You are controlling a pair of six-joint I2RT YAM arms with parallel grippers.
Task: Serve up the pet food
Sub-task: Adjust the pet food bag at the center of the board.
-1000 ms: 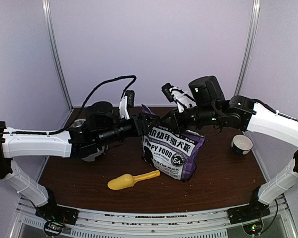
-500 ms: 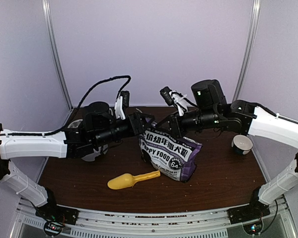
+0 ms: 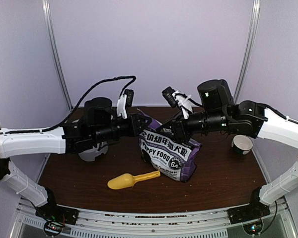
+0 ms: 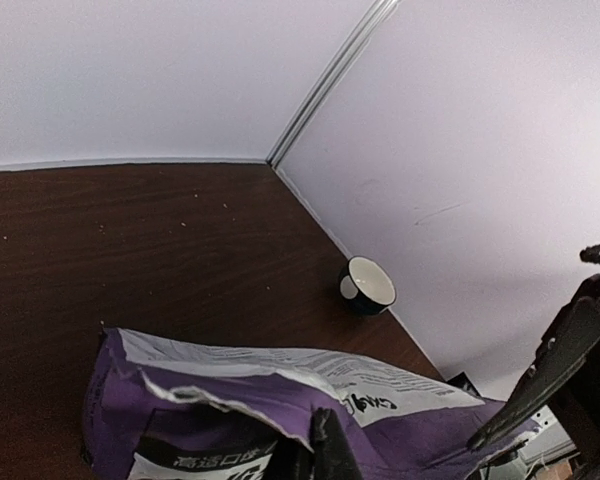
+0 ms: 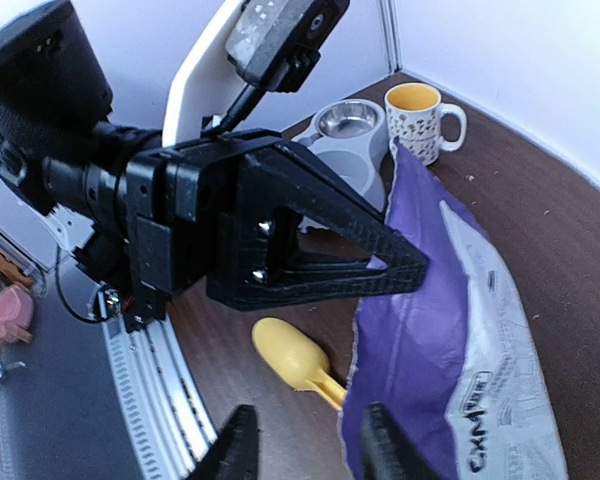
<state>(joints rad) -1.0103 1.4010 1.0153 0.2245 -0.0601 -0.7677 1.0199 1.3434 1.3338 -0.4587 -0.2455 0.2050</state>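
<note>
The purple-and-white pet food bag (image 3: pixel 170 154) stands mid-table with its torn top open; the pellets inside are hidden. My left gripper (image 3: pixel 144 127) is shut on the bag's upper left edge. In the left wrist view the bag (image 4: pixel 280 395) fills the bottom, and the left gripper (image 4: pixel 320 448) pinches its purple rim. My right gripper (image 3: pixel 177 130) hovers at the top right edge, open. In the right wrist view the right gripper (image 5: pixel 305 455) shows spread fingers, with the torn side of the bag (image 5: pixel 450 330) beside the right one.
A yellow scoop (image 3: pixel 131 180) lies on the table in front of the bag. The grey double bowl (image 5: pixel 352 135) and a yellow mug (image 5: pixel 422 120) stand at the left behind my left arm. A dark mug with a white inside (image 3: pixel 242 144) sits at the right edge.
My left gripper has closed on the bag's top edge. My right gripper has opened and let go of the bag, which leans slightly left now.
</note>
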